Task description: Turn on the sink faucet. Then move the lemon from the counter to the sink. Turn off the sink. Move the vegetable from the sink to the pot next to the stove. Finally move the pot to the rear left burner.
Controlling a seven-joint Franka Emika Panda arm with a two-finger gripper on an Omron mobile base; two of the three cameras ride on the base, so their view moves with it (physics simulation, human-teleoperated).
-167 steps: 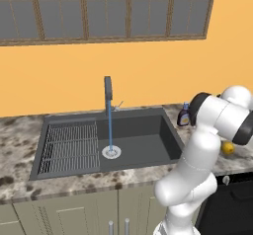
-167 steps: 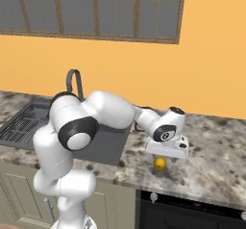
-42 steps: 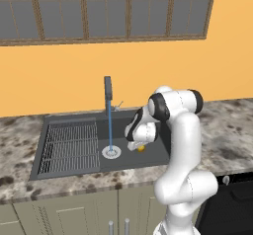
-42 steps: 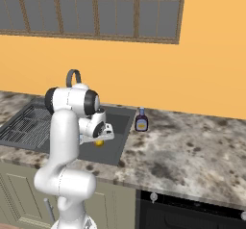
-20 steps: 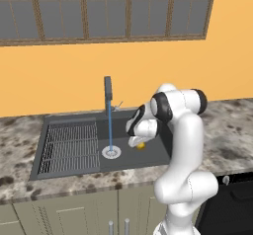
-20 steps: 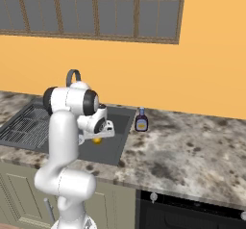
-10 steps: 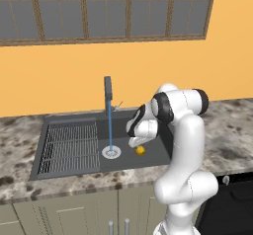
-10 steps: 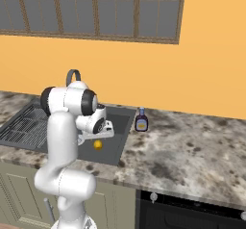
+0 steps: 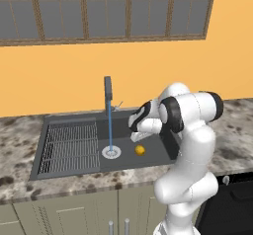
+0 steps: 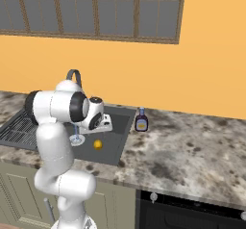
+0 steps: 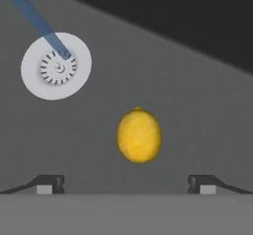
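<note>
Glowing orange across the back wall, under a wide row of dark grey window panes in brown frames. Stretching below it as a speckled grey, brown and cream stone counter over beige-grey cabinet doors. Sitting sunk into that slab as a large dark grey rectangular sink, carrying a ribbed wire-like rack on its left half. Showing as a flat black cooktop front with small knobs at the lower right of the right base view. Bending over the basin as a white robot arm with dark joints. Rising at the back rim as a slim dark grey sink faucet, pouring a thin blue stream of water onto the round silver drain. Hanging well above the basin floor as a two-finger gripper, jaws standing wide apart and grasping nothing, dark fingertips staying above the fruit without touching it. Standing on the counter just right of the sink's back corner as a small dark bottle with a pale label. Lying on the sink floor, just right of the drain and apart from it, as a small round bright yellow lemon.
</note>
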